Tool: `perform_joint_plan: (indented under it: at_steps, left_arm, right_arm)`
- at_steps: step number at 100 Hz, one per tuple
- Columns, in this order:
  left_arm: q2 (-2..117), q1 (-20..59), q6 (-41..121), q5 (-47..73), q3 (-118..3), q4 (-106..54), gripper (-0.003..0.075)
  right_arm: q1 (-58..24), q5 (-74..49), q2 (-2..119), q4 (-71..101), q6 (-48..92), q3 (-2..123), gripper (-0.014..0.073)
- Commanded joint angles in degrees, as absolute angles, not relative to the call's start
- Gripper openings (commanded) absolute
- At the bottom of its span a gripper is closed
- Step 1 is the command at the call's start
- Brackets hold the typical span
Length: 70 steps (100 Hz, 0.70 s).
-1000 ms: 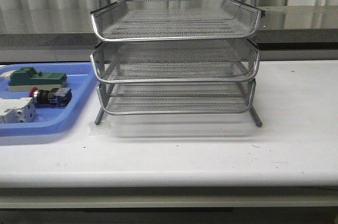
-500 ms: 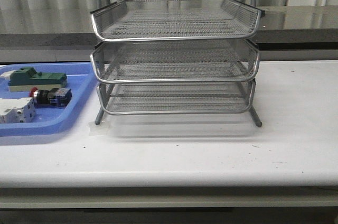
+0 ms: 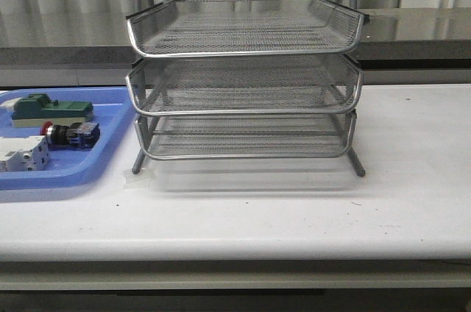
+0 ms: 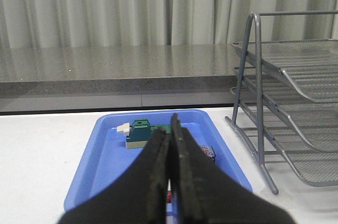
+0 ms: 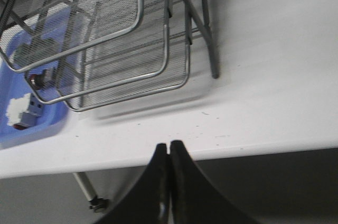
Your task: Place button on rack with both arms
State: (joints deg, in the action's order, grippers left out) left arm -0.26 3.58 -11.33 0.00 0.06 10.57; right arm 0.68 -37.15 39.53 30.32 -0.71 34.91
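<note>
The button (image 3: 70, 134), red cap to the left and blue block to the right, lies in the blue tray (image 3: 103, 159) left of the rack (image 3: 243, 112). The three-tier silver wire rack stands mid-table, and all its tiers look empty. Neither gripper shows in the front view. In the left wrist view my left gripper (image 4: 169, 128) is shut and empty above the blue tray (image 4: 105, 155). The button's blue block (image 4: 207, 152) and the green block-shaped part show beside the fingers. My right gripper (image 5: 169, 147) is shut and empty at the table's front edge, in front of the rack (image 5: 141, 20).
A green block-shaped part (image 3: 51, 108) lies at the back of the blue tray and a white circuit breaker (image 3: 22, 154) at its front. A dark counter runs behind the table. The rack's legs (image 3: 358, 166) reach forward onto the white table.
</note>
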Motion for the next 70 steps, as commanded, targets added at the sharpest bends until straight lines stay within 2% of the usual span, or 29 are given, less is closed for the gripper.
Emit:
perform_joint_plan:
  at_steps: [1,8,22,28,70]
  left_arm:
    - [-2.08,3.97,-12.06,-3.94,2.60,10.52,-0.0020]
    - [-2.08,3.97,-12.06,-3.94,2.60,10.52,-0.0020]
    - [-2.08,3.97,-12.06,-3.94,2.60,10.52,-0.0020]
    - [-2.08,3.97,-12.06,-3.94,2.60,10.52,-0.0020]
    - [-2.08,3.97,-12.06,-3.94,2.60,10.52,-0.0020]
  right_arm:
    - [0.68,-32.23,42.15,37.64,1.71,37.01,-0.0031]
    - [0.68,-31.35,44.03,42.33,5.49,37.01,0.0037]
    - [0.68,-30.46,49.36,53.64,14.94,37.01,0.0234]
    - [0.68,-29.83,51.65,59.25,19.75,37.01,0.0279]
    - [0.68,-30.45,74.63,95.87,56.33,37.33,0.0295]
